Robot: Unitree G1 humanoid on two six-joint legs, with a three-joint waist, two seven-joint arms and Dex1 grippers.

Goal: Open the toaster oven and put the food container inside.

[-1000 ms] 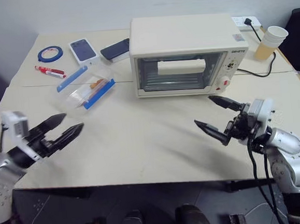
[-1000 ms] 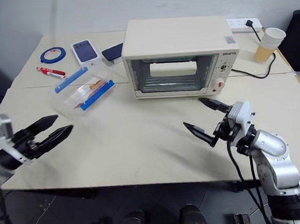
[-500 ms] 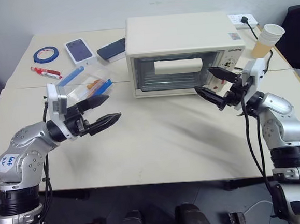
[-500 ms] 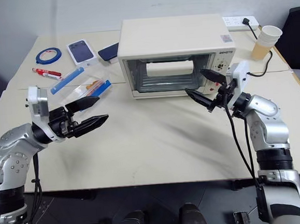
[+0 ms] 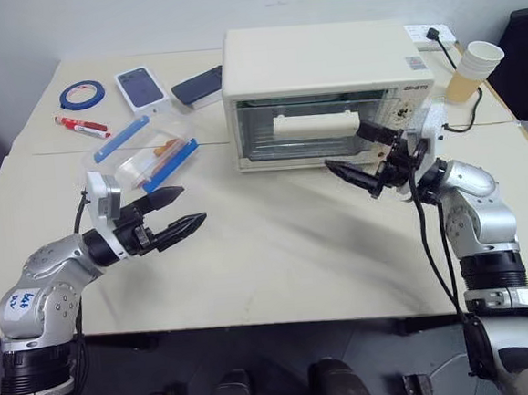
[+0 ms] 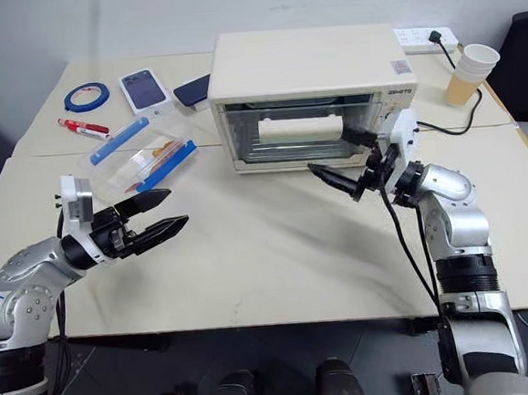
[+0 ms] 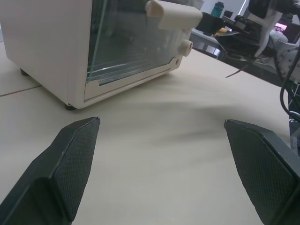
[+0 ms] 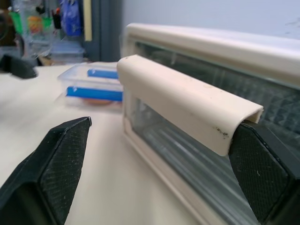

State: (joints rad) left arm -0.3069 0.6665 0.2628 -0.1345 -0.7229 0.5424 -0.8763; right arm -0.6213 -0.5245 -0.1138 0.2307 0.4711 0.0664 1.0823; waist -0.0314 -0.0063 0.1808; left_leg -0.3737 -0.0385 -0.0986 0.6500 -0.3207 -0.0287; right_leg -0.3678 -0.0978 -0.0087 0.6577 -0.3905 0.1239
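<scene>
The cream toaster oven [image 5: 327,64] stands at the back middle of the table with its glass door slightly open and the bar handle [image 5: 318,125] across the door. My right gripper [image 5: 344,147] is open just in front of the door. The handle [image 8: 183,101] lies between its fingers [image 8: 56,164] and is not gripped. The clear food container [image 5: 151,154], with blue clips, lies left of the oven, lid on. My left gripper [image 5: 191,206] hovers open and empty over the table, nearer me than the container, pointing toward the oven [image 7: 56,42].
Behind the container lie a blue tape roll [image 5: 84,91], a red marker [image 5: 85,126], a white phone box [image 5: 141,86] and a dark phone [image 5: 199,86]. A paper cup [image 5: 473,67], a power strip [image 5: 429,33] and a black cable [image 5: 455,127] sit right of the oven.
The left gripper has moved to the right, and the right gripper forward. The right gripper has reached the oven door at the handle. Both grippers stay open, and the camera view has hardly shifted.
</scene>
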